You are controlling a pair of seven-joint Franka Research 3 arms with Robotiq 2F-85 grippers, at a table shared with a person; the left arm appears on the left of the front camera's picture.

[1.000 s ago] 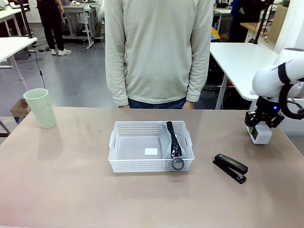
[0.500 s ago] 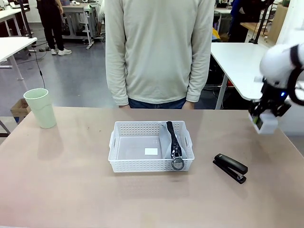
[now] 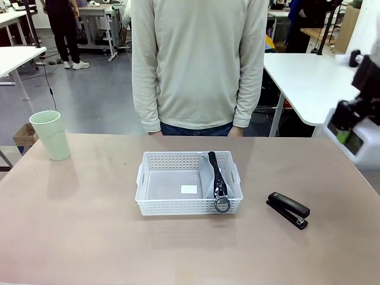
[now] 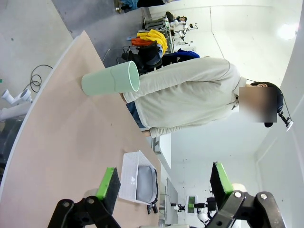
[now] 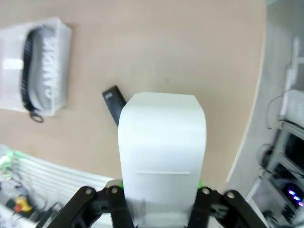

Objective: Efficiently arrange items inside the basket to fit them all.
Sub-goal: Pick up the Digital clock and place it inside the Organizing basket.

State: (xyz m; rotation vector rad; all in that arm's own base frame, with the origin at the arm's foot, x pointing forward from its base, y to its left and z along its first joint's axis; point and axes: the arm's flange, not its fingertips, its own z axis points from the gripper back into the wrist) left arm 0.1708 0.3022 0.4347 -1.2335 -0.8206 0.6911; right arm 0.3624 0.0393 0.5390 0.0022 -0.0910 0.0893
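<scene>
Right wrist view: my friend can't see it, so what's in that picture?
The right tool holds a small white box up close, above the tan table. Down below lie a black stapler, partly hidden behind the box, and the white basket with a grey zip pouch inside.

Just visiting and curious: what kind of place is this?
Probably a robotics lab: white work tables, a trailing cable, and the robot's right gripper holding a small white box.

Right claw (image 3: 348,132) aloft, apparently tilted, gripping white box (image 5: 161,142); left claw (image 4: 164,183) agape.
</scene>
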